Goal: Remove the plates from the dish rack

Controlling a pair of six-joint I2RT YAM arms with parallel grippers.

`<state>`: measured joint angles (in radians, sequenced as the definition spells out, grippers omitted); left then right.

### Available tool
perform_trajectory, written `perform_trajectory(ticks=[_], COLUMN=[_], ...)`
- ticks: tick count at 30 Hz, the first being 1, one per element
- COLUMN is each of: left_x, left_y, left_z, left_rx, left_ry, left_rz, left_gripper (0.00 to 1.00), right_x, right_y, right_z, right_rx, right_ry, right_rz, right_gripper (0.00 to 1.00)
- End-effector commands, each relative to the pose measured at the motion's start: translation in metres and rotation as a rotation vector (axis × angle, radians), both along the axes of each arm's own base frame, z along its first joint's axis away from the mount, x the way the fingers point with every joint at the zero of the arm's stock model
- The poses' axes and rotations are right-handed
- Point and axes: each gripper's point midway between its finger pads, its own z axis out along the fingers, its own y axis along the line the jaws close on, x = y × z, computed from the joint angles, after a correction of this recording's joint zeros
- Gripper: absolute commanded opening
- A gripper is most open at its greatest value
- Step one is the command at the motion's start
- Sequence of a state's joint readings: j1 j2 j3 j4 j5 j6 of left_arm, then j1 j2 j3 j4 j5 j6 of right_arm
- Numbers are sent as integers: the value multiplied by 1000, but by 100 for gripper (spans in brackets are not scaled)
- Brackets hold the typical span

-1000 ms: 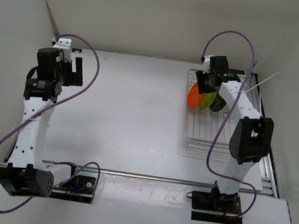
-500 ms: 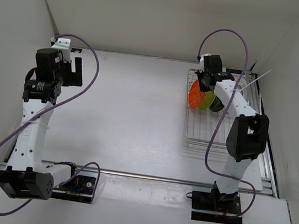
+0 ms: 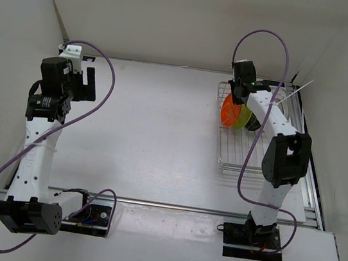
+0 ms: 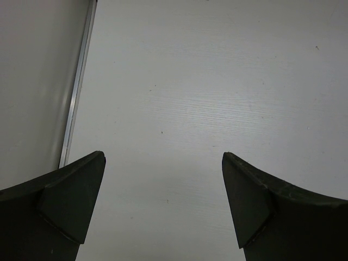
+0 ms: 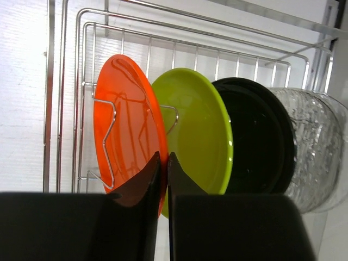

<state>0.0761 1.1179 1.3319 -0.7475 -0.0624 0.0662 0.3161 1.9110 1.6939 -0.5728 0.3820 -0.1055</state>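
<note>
Four plates stand on edge in the silver wire dish rack (image 5: pixel 65 109) in the right wrist view: orange (image 5: pixel 122 125), yellow-green (image 5: pixel 198 130), black (image 5: pixel 255 141), clear (image 5: pixel 315 147). My right gripper (image 5: pixel 163 157) is shut on the near rim of the orange plate, with one finger on each face. From above, the rack (image 3: pixel 234 160) sits at the table's far right, with the orange plate (image 3: pixel 229 112) and yellow-green plate (image 3: pixel 244 118) under the right gripper (image 3: pixel 235 99). My left gripper (image 4: pixel 163 163) is open and empty over bare table at the far left (image 3: pixel 88 83).
A white wall stands close on the right of the rack and another behind it. A metal rail (image 4: pixel 76 92) runs along the table's left edge beside the left gripper. A purple cable (image 3: pixel 283 48) loops above the right arm.
My right gripper has closed over the rack, at the orange plate. The left arm has barely moved.
</note>
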Motion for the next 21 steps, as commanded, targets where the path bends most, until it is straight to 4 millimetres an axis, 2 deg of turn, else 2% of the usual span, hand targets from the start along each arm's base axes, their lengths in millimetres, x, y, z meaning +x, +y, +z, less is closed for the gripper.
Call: perform_trajectory(ticks=[1,4,5,6,9,11,12,13,15,16,17,18,20,21], left_x=[-2,2,5,7,24,42,47,60,68,77,79,76,81,76], left_y=[-4,-5,-7,-9,-20,-36,-50,-60,-93,-107,-122,-148,-182,-212], left_z=[11,14,14,15,27,33,33,36,36,27,33,33,28,29], left_rx=[-7,-11,-9,-16,-34,-58,-75,-95,-147,-174,-201,-269,-355,-397], left_ry=[-40,-38,-32,-28,-34,-29,-19,-18,-2,27,18,23,43,51], left_rz=[-14,-22,-37,-51,-100,-167,-220,-252,-382,-434,-497,-628,-741,-843], left_gripper=[100,100,100,100,100,100,100,100,100,100,100,100,100,100], right_x=[12,10,14,11,6,0,-9,-13,-25,-32,-40,-44,-60,-65], right_y=[-4,-11,-14,-15,-18,-17,-20,-19,-16,-14,-10,-8,16,24], right_z=[46,61,84,89,129,149,165,172,193,193,199,200,202,197], right_rx=[5,-20,-16,-18,0,32,43,59,103,116,149,175,288,335], right_ry=[-110,-104,-150,-144,-222,-261,-286,-300,-336,-324,-333,-327,-291,-260], right_rz=[-85,-121,-146,-146,-149,-135,-136,-125,-94,-74,-54,-29,108,161], right_gripper=[0,0,0,0,0,0,0,0,0,0,0,0,0,0])
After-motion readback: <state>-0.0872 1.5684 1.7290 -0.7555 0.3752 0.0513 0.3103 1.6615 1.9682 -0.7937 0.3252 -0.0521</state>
